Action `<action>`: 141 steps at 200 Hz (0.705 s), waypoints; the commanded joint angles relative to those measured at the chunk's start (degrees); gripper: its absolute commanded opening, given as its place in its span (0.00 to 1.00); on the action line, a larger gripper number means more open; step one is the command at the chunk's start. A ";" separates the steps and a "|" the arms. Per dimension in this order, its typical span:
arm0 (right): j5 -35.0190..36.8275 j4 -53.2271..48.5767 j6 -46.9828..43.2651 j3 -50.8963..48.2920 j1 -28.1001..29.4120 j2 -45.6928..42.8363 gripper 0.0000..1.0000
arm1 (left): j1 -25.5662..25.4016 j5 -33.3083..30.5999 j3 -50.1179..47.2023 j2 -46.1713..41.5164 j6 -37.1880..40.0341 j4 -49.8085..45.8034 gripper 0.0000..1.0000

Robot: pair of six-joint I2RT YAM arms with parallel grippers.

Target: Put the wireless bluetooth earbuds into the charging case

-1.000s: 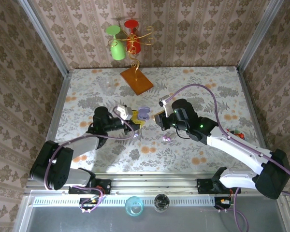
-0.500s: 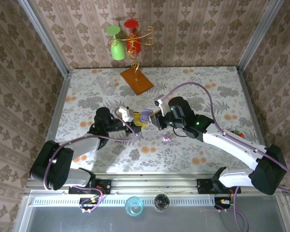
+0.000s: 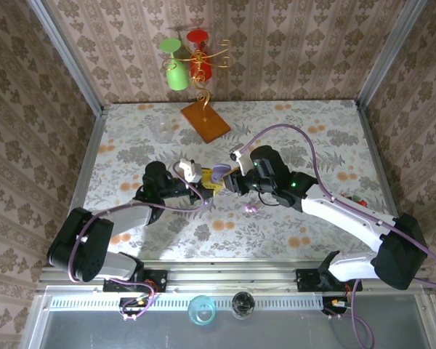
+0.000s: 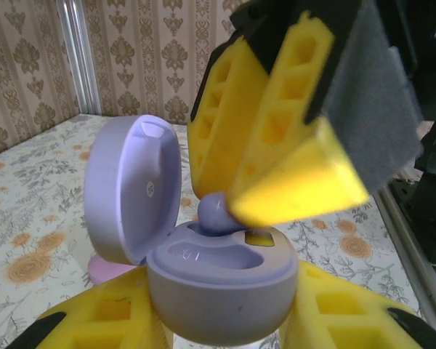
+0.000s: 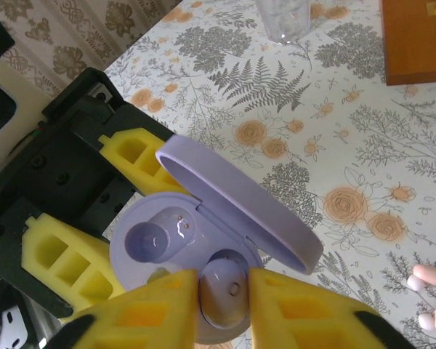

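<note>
Earbud (image 5: pixel 221 289), pinched in right end effector (image 5: pixel 223 309), sat directly over socket of charging case (image 4: pixel 203 269), itself clamped by left end effector (image 4: pixel 221 331) near worktop (image 3: pixel 312 131) middle.

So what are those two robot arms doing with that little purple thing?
They are packing earbuds away. The left gripper holds the open lilac charging case steady by its sides, with the lid flipped up. The right gripper holds a lilac earbud between its yellow fingers, right at one socket of the case, where it sticks up a bit. The other socket is empty. Some pink earbuds lie on the flowery table.
</note>
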 commanded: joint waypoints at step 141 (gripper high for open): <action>-10.57 4.45 15.76 -1.24 -6.21 14.13 0.54 | 14.62 -1.33 -1.99 -5.12 -8.80 15.19 0.34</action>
